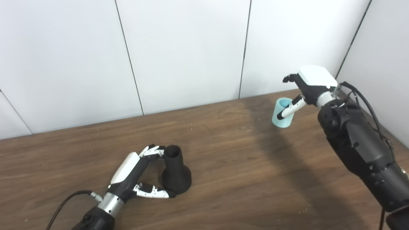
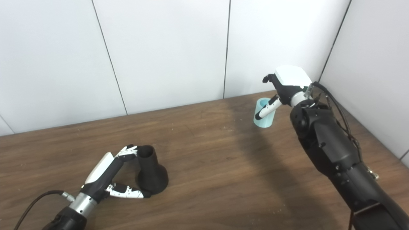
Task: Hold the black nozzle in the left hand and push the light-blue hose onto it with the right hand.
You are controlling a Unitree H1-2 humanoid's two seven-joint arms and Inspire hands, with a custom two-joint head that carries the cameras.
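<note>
White wall panels with thin dark seams stand behind a dark wooden surface [image 1: 223, 153], and a second wall closes the corner on the right. Near the front left, the black nozzle [image 1: 175, 171] stands upright on the wood, wide flared base down and narrow open mouth up. The left hand [image 1: 135, 174] lies low beside it, reaching in from the bottom left with a cable trailing from its wrist; its upper fingers [image 1: 153, 150] touch the narrow neck just under the rim, while the thumb runs along the wood to the foot of the flared base. The fingers are loosely curved around the nozzle from one side, spread apart rather than clamped, and the nozzle rests on the surface. Well apart from this, at the far right near the corner, the right hand [image 1: 308, 88] is raised, its white back plate facing up. One of its fingers reaches down across the open top of the light-blue hose [image 1: 282, 113], a short pale tube that tilts slightly and rests on the wood, with the remaining fingers held up clear above it. A soft shadow of the right arm falls across the wood between the two hands
</note>
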